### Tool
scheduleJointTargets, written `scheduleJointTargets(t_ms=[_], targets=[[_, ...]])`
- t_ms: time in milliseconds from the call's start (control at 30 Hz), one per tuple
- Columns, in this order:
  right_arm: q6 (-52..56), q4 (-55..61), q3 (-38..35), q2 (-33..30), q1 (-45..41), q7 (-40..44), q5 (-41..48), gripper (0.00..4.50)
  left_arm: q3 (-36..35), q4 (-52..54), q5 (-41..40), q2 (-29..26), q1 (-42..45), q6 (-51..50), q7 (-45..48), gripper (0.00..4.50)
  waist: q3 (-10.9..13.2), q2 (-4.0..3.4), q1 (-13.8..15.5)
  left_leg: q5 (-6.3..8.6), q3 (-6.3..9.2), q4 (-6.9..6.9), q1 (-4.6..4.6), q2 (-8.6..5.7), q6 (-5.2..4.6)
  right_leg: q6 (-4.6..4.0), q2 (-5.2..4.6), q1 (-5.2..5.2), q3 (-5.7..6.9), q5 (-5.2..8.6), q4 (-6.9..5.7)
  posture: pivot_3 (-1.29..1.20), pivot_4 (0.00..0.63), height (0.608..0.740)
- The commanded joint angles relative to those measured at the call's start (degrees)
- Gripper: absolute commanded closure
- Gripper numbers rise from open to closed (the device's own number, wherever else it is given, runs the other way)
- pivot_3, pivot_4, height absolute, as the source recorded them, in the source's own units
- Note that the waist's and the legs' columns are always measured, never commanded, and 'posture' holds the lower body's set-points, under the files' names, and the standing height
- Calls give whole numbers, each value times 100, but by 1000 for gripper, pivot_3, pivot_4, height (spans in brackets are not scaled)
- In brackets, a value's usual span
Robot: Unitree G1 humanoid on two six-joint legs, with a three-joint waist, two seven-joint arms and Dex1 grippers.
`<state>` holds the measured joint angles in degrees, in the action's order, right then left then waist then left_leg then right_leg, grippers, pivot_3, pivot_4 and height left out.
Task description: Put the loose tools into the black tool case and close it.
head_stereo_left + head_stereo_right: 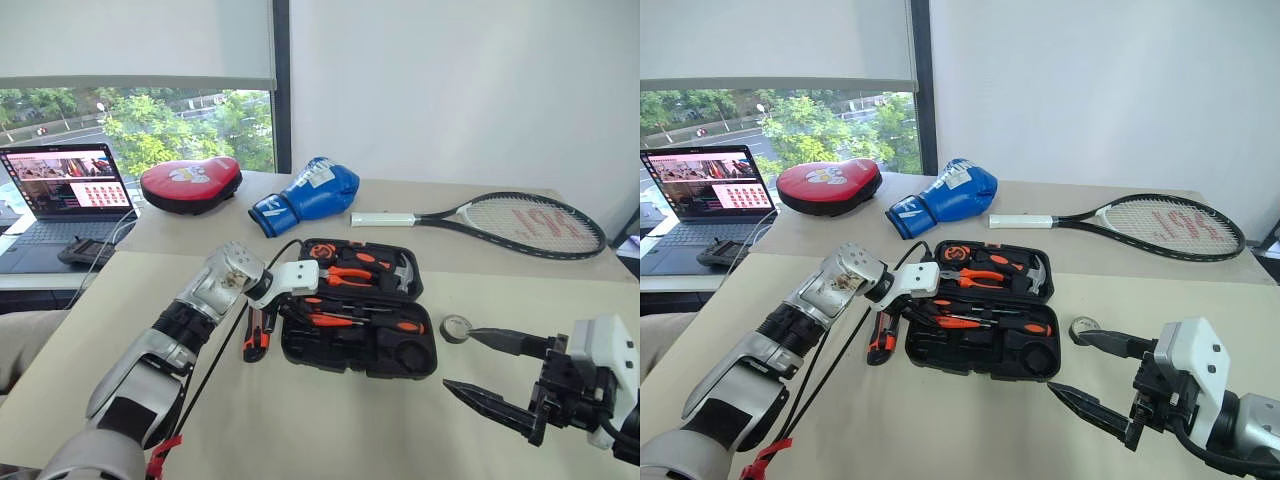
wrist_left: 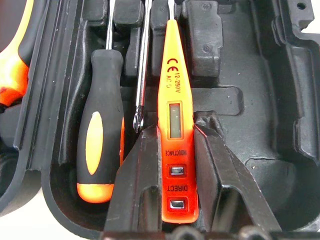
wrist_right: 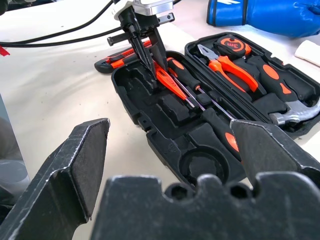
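Bench surface [image 1: 330,420] lies broad and bare in front of us in the left eye view. The black tool case [image 1: 360,352] sits open and flat near the middle. Our left gripper [image 1: 292,308] reaches over the case's left edge, jaws closed narrow on the slim orange tester screwdriver [image 2: 176,120]. The utility knife [image 1: 256,338] lies on the bench just beside the case's left edge. The small tape roll [image 1: 456,328] rests right of the case. Our right gripper [image 1: 490,372] hovers apart from the case, jaws spread wide with nothing between them.

From the left wrist, we see the tester lying in a recess between the jaws, a black-and-orange screwdriver [image 2: 100,135] alongside it.

From the right wrist, we see a second screwdriver [image 3: 222,130] seated in the case's near half.
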<state>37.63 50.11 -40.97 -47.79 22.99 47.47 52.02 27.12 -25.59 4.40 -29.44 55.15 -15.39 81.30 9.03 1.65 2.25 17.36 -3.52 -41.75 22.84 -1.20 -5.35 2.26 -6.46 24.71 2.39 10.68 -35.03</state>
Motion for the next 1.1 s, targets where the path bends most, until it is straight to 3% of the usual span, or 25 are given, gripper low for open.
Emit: scheduleJointTargets(t_ms=[33, 633, 700, 833, 933, 1100], targets=[[-175, 103, -147, -31, -15, 10, 76, 0, 60, -16, 101, -65, 43, 216, 165, 3902, 0, 0, -2, 0, 0, 0, 0, 0, 0, 0, 0, 0, 0, 0, 0, 0, 150, 740], [-191, 167, -180, -11, 67, -58, 88, 0, 102, -276, 330, 315, 331, -10, 105, 3902, 0, 0, 23, 2, 0, -9, -1, -2, -5, 2, -1, -8, 2, -1, 0, 0, 150, 740], [-194, 178, -183, -5, 80, -66, 95, 0, 88, -254, 350, 350, 337, -68, 56, 3028, 0, 0, 23, 2, 1, -10, 0, -2, -5, 3, -1, -8, 2, -2, 0, 0, 150, 740], [-189, 201, -204, 3, 109, -77, 113, 0, -177, -36, 170, 329, 281, -156, -73, 1796, 0, 0, 34, 3, 2, -10, 0, -2, -6, 3, -2, -9, 2, -2, 0, 0, 150, 740], [-189, 219, -236, 15, 150, -76, 121, 0, -661, 393, -297, 204, 183, -611, -52, 1796, 0, 0, 15, 3, 3, -14, 2, -1, -6, 4, -4, -7, 2, -3, 0, 0, 150, 740], [-215, 236, -193, 38, 165, -128, 131, 0, -1807, 1278, -1280, 419, -196, -2523, -829, 3258, -1, -2, -13, 2, 4, -12, 5, 2, -4, 5, -1, 1, 1, -2, -2, 0, 150, 740]])
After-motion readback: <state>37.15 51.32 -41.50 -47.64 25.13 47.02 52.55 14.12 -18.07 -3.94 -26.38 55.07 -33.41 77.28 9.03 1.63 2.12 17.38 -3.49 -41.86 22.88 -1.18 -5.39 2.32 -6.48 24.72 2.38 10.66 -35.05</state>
